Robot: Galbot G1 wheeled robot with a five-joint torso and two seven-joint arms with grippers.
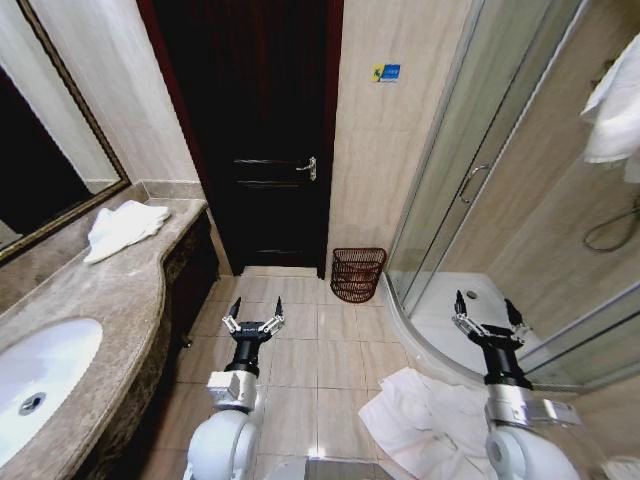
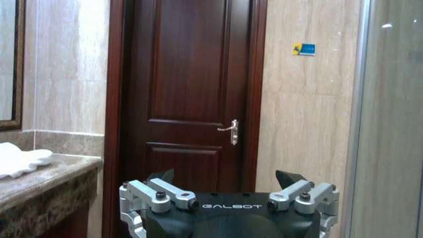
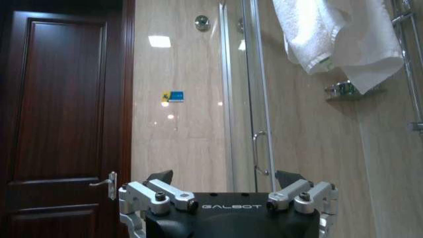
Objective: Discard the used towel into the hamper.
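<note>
**Bathroom floor, both tools held up and spread**

Beige tile covers the floor and walls of a small bathroom in the head view, with a dark wooden door (image 1: 262,130) at the far end. The hamper (image 1: 357,273) stands on the floor against the wall, between the door and the glass shower enclosure (image 1: 470,190). A crumpled white towel (image 1: 425,420) lies on the floor near the shower's curved base, just beside the right arm and well apart from the hamper. Another white towel (image 1: 122,228) sits folded on the marble counter (image 1: 110,290), beyond the white sink (image 1: 40,385). A small blue-and-yellow sticker (image 1: 386,73) is on the wall right of the door; its writing is too small to read. The left tool (image 1: 252,324) hovers above the floor tiles with its fingers apart, holding nothing. The right tool (image 1: 488,318) hangs in front of the shower base, fingers likewise spread and empty.

From the left wrist view, the left tool (image 2: 228,181) faces the door, its fingers apart; the word "GALBOT" is printed in white on its black body. The silver door handle (image 2: 229,130) and the wall sticker (image 2: 304,49) show beyond it, and the counter towel (image 2: 20,159) at the edge.

From the right wrist view, the right tool (image 3: 227,179) carries the same "GALBOT" lettering, fingers apart. White towels (image 3: 337,39) hang from a rack above, beside the shower door.
</note>
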